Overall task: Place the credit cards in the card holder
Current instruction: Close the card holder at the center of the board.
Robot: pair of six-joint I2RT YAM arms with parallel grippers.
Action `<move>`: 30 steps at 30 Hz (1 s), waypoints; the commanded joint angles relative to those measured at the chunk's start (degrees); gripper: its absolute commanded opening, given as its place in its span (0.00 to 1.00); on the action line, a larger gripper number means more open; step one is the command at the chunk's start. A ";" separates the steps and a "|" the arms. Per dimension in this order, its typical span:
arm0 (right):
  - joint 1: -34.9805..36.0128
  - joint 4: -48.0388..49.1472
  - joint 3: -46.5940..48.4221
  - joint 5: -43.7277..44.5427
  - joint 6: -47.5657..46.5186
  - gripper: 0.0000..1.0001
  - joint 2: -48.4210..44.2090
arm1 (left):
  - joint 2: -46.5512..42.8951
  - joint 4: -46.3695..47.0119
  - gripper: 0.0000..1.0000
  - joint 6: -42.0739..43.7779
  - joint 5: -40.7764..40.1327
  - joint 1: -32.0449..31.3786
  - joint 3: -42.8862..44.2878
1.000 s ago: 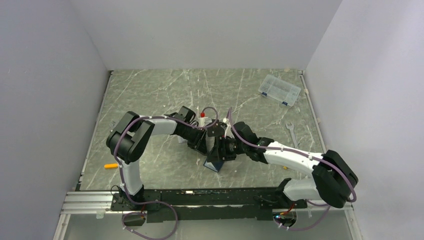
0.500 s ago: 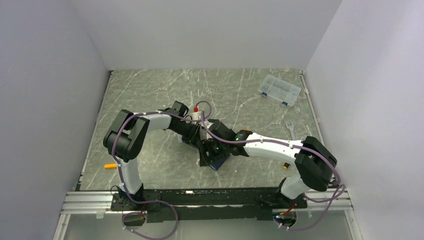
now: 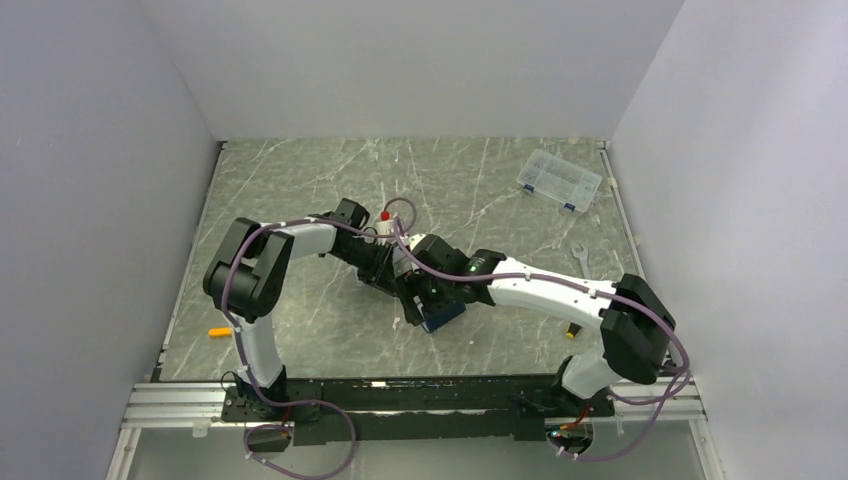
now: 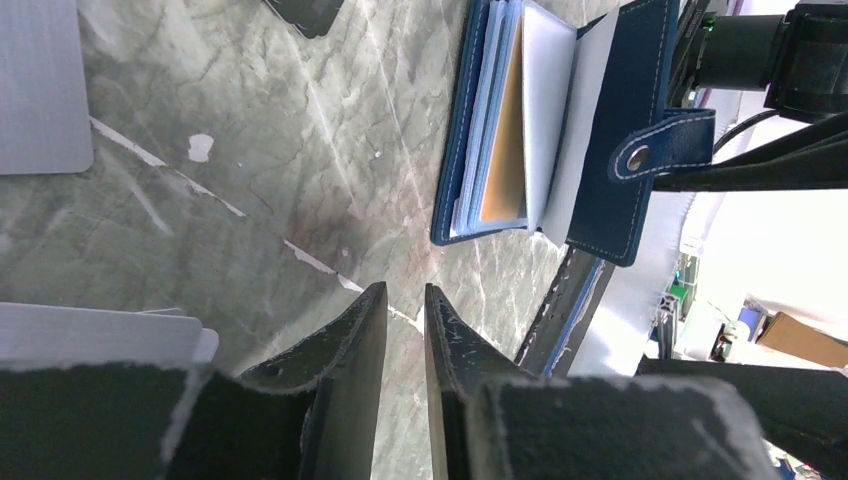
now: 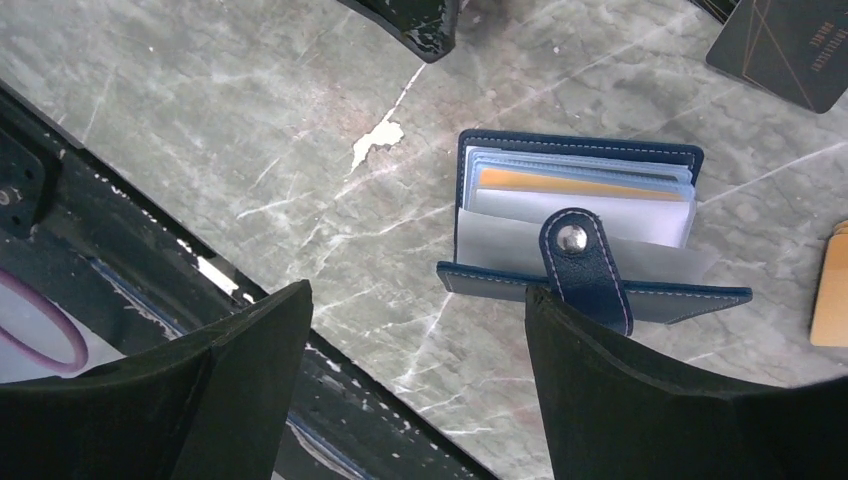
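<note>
Up close, the left gripper (image 4: 405, 296) has its jaws drawn to a narrow slit with nothing between them, the tips low over the marbled table (image 4: 250, 180). The right gripper (image 5: 418, 300) stands wide apart and empty, poised above the card holder (image 5: 575, 240). The holder lies open on the table between the two arms, its snap tab (image 5: 585, 265) on the raised cover and an orange-gold edge showing in one clear sleeve. Two pale credit cards (image 4: 35, 90) lie flat beside the left fingers, one at the top of that wrist's view and one low at its left edge. What looks like an orange-gold card (image 5: 832, 290) sits just beside the holder, and a flat black rectangle (image 5: 790, 45) lies further off. To my eye the cards are light, stiff and slick, and flat on stone they offer little to grab, so a pinch across a short edge, once one end is tipped up, seems best. The holder looks soft and light, apt to slide or flop shut, so I would pin the cover while a card goes in.
</note>
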 commanded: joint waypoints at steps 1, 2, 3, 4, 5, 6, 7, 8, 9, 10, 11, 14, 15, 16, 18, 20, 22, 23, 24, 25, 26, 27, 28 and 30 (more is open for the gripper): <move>-0.87 -1.62 2.07 1.56 -2.89 0.79 0.66 | -0.47 -1.03 0.26 2.02 2.83 0.89 1.93; -1.29 -0.65 1.23 0.67 -3.04 0.78 0.80 | -0.47 -1.00 0.25 2.06 2.97 0.92 1.94; -1.70 0.56 0.29 -0.18 -3.21 0.77 0.79 | -0.41 -1.23 0.25 2.26 3.10 0.92 2.03; -2.31 2.05 -0.88 -1.40 -3.37 0.76 0.78 | -0.27 -1.54 0.25 2.47 3.23 0.98 2.18; -3.04 3.90 -2.13 -2.84 -3.62 0.76 0.65 | -0.17 -1.78 0.25 2.63 3.42 1.03 2.34; -4.00 5.87 -3.34 -4.18 -3.82 0.76 0.41 | -0.06 -2.05 0.25 2.78 3.57 1.01 2.35; -5.04 7.70 -4.31 -5.82 -3.99 0.76 0.45 | -0.04 -2.11 0.24 2.90 3.62 1.01 2.40; -5.95 9.95 -5.08 -7.23 -4.26 0.76 0.61 | -0.12 -2.06 0.24 3.02 3.57 1.07 2.40; -6.68 11.30 -5.55 -8.37 -4.59 0.76 1.09 | -0.12 -2.14 0.24 3.16 3.59 1.02 2.32; -7.13 12.23 -5.65 -9.33 -4.89 0.75 1.85 | -0.12 -2.18 0.24 3.32 3.58 1.01 2.24; -7.51 12.76 -5.46 -9.95 -5.11 0.74 2.93 | -0.12 -2.51 0.24 3.59 3.50 1.01 2.35; -7.65 14.35 -4.76 -12.04 -5.82 0.71 7.09 | -0.04 -2.88 0.24 4.11 3.51 1.07 2.47; -7.65 15.21 -4.82 -12.90 -5.82 0.71 8.23 | 0.03 -3.09 0.24 4.25 3.51 1.02 2.50; -7.64 15.81 -4.88 -13.58 -5.73 0.70 9.26 | 0.12 -3.24 0.24 4.42 3.47 1.01 2.62; -7.66 16.19 -4.50 -14.46 -5.50 0.69 10.97 | 0.17 -3.33 0.24 4.68 3.47 1.01 2.59; -7.59 14.47 -3.00 -14.46 -5.47 0.68 10.79 | 0.37 -3.84 0.24 5.06 3.54 1.10 2.84; -7.61 13.15 -1.84 -13.57 -5.91 0.73 8.18 | 0.47 -4.31 0.24 5.51 3.49 1.18 3.07; -7.77 12.34 -1.17 -13.19 -6.17 0.75 6.75 | 0.39 -4.41 0.24 5.66 3.51 1.27 3.06; -8.18 11.22 -0.47 -12.87 -6.32 0.76 5.43 | 0.34 -4.38 0.24 5.80 3.49 1.35 3.12; -8.84 10.49 -0.23 -13.09 -6.23 0.77 3.85 | 0.25 -4.42 0.24 5.77 3.53 1.40 3.21; -9.71 10.38 -0.37 -14.07 -5.80 0.78 2.32 | 0.05 -4.30 0.24 5.77 3.59 1.46 3.27; -10.64 10.45 -0.74 -15.07 -5.22 0.78 0.82 | -0.21 -4.11 0.24 5.77 3.73 1.49 3.23; -11.55 10.63 -1.34 -15.97 -4.67 0.79 -0.77 | -0.54 -4.08 0.24 6.00 3.87 1.53 3.11; -14.02 10.97 -3.03 -17.49 -3.33 0.80 -3.66 | -1.38 -4.27 0.25 6.95 4.49 1.49 3.19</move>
